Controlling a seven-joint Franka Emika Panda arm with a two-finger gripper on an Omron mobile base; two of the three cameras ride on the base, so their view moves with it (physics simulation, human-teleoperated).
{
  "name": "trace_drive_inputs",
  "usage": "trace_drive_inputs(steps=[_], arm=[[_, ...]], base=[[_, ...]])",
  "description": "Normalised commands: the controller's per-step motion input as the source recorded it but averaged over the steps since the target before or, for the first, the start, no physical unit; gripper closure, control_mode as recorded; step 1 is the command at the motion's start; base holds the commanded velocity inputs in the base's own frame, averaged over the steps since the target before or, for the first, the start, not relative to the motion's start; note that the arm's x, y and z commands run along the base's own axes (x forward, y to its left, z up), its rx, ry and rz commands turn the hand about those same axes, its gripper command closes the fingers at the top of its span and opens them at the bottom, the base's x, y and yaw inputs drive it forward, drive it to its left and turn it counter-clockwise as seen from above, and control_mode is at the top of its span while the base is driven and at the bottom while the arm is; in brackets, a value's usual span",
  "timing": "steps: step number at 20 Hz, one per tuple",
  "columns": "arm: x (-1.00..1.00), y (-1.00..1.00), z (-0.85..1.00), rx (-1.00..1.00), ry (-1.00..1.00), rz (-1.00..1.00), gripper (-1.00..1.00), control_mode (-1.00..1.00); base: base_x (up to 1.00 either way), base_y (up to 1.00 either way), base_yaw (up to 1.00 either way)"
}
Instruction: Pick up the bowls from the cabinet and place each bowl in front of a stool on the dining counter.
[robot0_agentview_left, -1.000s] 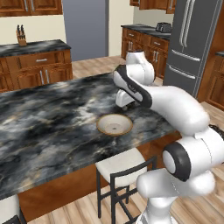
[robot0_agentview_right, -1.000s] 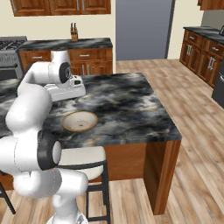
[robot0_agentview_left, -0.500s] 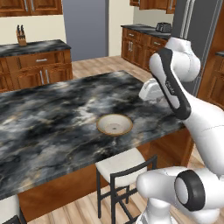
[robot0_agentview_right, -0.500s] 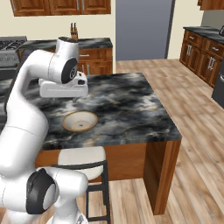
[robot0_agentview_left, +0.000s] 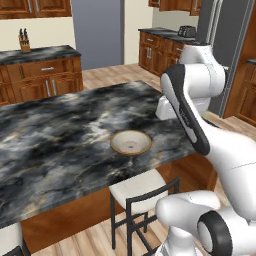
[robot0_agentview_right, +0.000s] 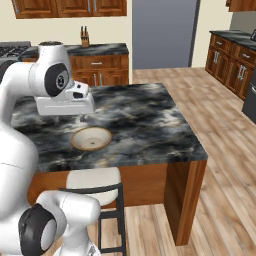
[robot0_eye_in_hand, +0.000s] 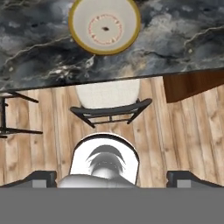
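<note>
One cream-beige bowl (robot0_agentview_left: 131, 142) (robot0_agentview_right: 91, 138) (robot0_eye_in_hand: 105, 26) stands upright on the marbled dining counter (robot0_agentview_left: 60, 130) (robot0_agentview_right: 145, 120) (robot0_eye_in_hand: 175, 39), near its front edge. Right below that edge is a stool (robot0_agentview_left: 140, 190) (robot0_agentview_right: 95, 180) (robot0_eye_in_hand: 108, 98) with an off-white seat. My gripper (robot0_eye_in_hand: 111, 178) is open and holds nothing, its tips wide apart. The white hand (robot0_agentview_left: 167, 107) (robot0_agentview_right: 65, 105) hovers high up on my side of the bowl, well clear of it. The hand view looks straight down on bowl, counter edge and stool.
A second stool (robot0_agentview_left: 7, 240) (robot0_eye_in_hand: 13, 113) stands further left along the counter. Across the wooden floor run lower wooden units with a knife block (robot0_agentview_left: 23, 42) (robot0_agentview_right: 84, 37). Shut wall cabinets (robot0_agentview_right: 70, 6) hang above. A toaster (robot0_agentview_left: 187, 31) and a fridge (robot0_agentview_left: 225, 40) are at the right.
The arm has reared up and its elbow has swung toward the base, while the hand drew up and back to my side of the bowl. The bowl has not moved and the gripper stays open.
</note>
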Motion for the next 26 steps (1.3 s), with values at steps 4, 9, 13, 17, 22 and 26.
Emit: trace_drive_inputs(steps=[4,9,13,17,22,26], arm=[[-0.28,-0.01,-0.57,-0.05,0.02,-0.06,-1.00,-1.00],[-0.10,-0.11,-0.81,-0.10,0.08,-0.01,-1.00,-1.00],[0.00,0.00,0.00,0.00,0.00,0.00,-1.00,-1.00],[0.00,-0.03,0.00,0.00,0.00,0.01,-1.00,-1.00],[0.00,-0.02,0.00,0.00,-0.01,0.01,-1.00,1.00],[0.00,0.00,0.00,0.00,0.00,0.00,-1.00,1.00]], base=[[0.00,0.00,0.00],[0.00,0.00,0.00],[0.00,0.00,0.00],[0.00,0.00,0.00],[0.01,-0.63,0.01],[0.21,-1.00,0.00]])
